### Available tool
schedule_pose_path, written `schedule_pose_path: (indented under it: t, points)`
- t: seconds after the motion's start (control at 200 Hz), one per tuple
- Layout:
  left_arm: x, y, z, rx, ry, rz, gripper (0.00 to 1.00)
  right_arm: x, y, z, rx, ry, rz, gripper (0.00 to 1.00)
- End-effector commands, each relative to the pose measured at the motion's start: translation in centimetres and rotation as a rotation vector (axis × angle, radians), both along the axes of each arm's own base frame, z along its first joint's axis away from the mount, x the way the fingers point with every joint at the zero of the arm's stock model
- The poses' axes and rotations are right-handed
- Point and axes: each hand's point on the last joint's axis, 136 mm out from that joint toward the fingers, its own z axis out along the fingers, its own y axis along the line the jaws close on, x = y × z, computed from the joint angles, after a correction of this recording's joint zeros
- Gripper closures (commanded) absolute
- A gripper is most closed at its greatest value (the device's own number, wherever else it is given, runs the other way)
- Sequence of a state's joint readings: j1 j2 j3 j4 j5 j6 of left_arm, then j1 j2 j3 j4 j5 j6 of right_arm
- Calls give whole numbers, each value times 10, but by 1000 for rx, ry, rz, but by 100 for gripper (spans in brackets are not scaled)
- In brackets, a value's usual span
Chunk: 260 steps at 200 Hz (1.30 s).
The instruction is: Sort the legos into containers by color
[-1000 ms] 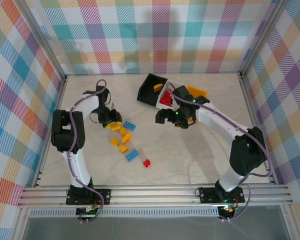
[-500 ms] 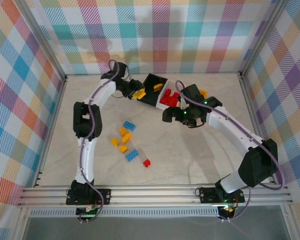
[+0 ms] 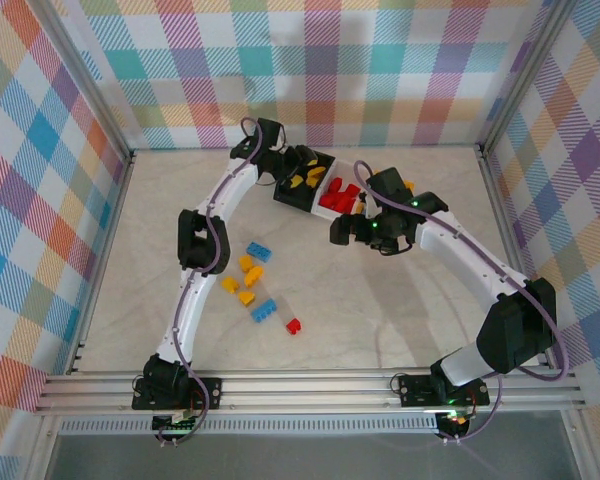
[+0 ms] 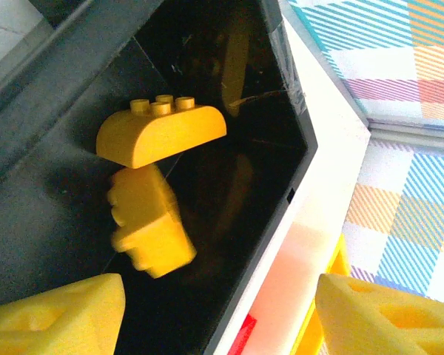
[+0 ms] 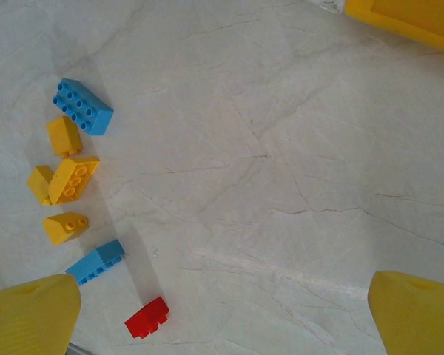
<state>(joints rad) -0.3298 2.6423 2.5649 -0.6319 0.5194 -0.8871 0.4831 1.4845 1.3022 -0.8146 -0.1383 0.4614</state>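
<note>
Over far black bin (image 4: pixel 52 207): left gripper (image 4: pixel 218 318) jaws wide, empty; two yellow legos (image 4: pixel 161 133) lie inside. Right gripper (image 5: pixel 222 310) wide, empty, above table (image 5: pixel 281 148). Loose bricks (image 5: pixel 74 180) near-left: judged light, rigid, slick plastic. Pinch the flat side walls, not the studs.

Pale marbled table (image 3: pixel 400 310), row of bins (image 3: pixel 298 202) at its far side, four yellow bricks (image 3: pixel 247 272) clustered left of centre, blue brick (image 3: pixel 259 251) just behind them, second blue brick (image 3: pixel 264 311) and red brick (image 3: pixel 293 326) on their near side
</note>
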Motion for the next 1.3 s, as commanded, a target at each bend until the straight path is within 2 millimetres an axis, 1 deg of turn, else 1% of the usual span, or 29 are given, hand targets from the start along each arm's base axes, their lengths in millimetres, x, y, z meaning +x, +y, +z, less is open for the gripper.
schedule_pose_path:
  t: [0.0, 0.07, 0.175, 0.255, 0.385, 0.435, 0.445, 0.46, 0.505, 0.52, 0.565, 0.615, 0.635, 0.73, 0.76, 0.765, 0.775, 0.79, 0.855, 0.925, 0.975, 1.04, 1.09, 1.135, 1.21, 1.265, 1.295]
  points:
    - [0, 3, 14, 8, -18, 8, 29, -7, -4, -3, -6, 22, 3, 0]
    - [-7, 5, 27, 35, -39, -21, 28, -9, -3, -4, 10, 29, -9, 0]
    - [-28, 13, 50, 100, -72, -85, 28, -14, -2, -5, 45, 45, -39, 0]
    - [-49, 25, 62, 173, -89, -137, 27, -17, 0, -5, 77, 55, -62, 0]
    - [-93, 53, 68, 300, -87, -200, 26, -25, 8, -9, 105, 86, -59, 1]
    - [-113, 67, 61, 342, -57, -213, 26, -27, 13, -13, 106, 102, -44, 3]
    - [-117, 70, 63, 348, -57, -211, 26, -27, 14, -13, 107, 104, -42, 3]
    - [-123, 75, 61, 357, -45, -211, 26, -27, 16, -14, 108, 110, -37, 4]
    - [-142, 89, 62, 378, -31, -209, 26, -28, 23, -15, 113, 123, -17, 5]
    - [-147, 93, 64, 385, -32, -207, 26, -28, 26, -14, 117, 124, -4, 5]
    - [-166, 107, 55, 416, 0, -204, 26, -27, 36, -16, 123, 129, 32, 6]
    - [-186, 123, 56, 447, 6, -192, 26, -25, 47, -18, 119, 129, 75, 8]
    - [-196, 129, 51, 462, 23, -189, 26, -24, 52, -19, 117, 130, 97, 10]
    - [-238, 157, 40, 517, 91, -155, 26, -22, 76, -29, 108, 171, 179, 15]
    - [-252, 163, 38, 518, 115, -144, 26, -22, 85, -30, 108, 184, 201, 16]
    - [-254, 164, 35, 518, 128, -143, 26, -23, 86, -31, 106, 190, 207, 16]
    - [-258, 165, 36, 516, 129, -140, 26, -23, 89, -32, 107, 194, 215, 16]
    - [-265, 167, 32, 515, 150, -135, 26, -23, 94, -33, 109, 197, 231, 17]
    - [-292, 176, 31, 505, 178, -111, 25, -21, 113, -37, 107, 181, 292, 18]
    - [-316, 184, 24, 514, 201, -102, 24, -24, 131, -47, 95, 184, 363, 21]
    - [-331, 188, 17, 512, 221, -94, 24, -29, 140, -55, 68, 203, 412, 24]
    - [-344, 189, 11, 493, 235, -87, 24, -41, 147, -62, 12, 220, 477, 25]
    - [-350, 192, 9, 488, 232, -83, 24, -54, 153, -64, -29, 213, 531, 23]
    - [-352, 195, 5, 488, 238, -81, 23, -67, 159, -66, -54, 206, 578, 20]
    - [-351, 199, 2, 472, 246, -92, 23, -87, 171, -73, -73, 211, 633, 14]
    - [-349, 202, 1, 471, 245, -108, 23, -98, 177, -84, -115, 206, 662, 7]
    - [-349, 204, 1, 477, 246, -112, 23, -101, 179, -90, -149, 200, 671, 3]
